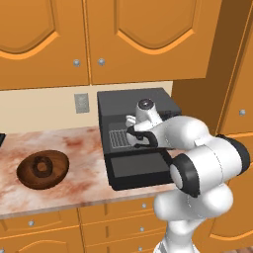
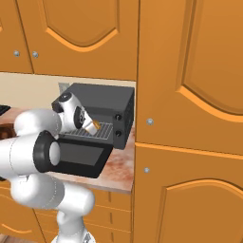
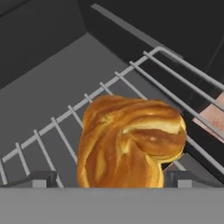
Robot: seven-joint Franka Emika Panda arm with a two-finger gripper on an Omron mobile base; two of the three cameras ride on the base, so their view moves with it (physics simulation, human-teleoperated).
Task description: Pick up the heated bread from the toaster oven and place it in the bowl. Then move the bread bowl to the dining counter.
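The heated bread [image 3: 131,144], a golden twisted piece, lies on the wire rack [image 3: 51,119] inside the dark grey toaster oven [image 1: 148,101]. My gripper [image 3: 111,181] is open, reaching into the oven with one fingertip on each side of the bread, close to it. In the right base view the bread [image 2: 95,126] shows as a small orange piece at the gripper [image 2: 90,126]. The brown wooden bowl [image 1: 43,169] sits with a dark ring-shaped item in it on the counter, left of the oven. The dining counter is out of view.
The oven's drop-down door [image 1: 141,168] lies open over the marbled kitchen counter [image 1: 84,148]. Orange wall cabinets [image 1: 138,39] hang above the oven. A tall orange cabinet [image 2: 190,118] stands right beside it. A wall socket [image 1: 81,103] is behind the bowl.
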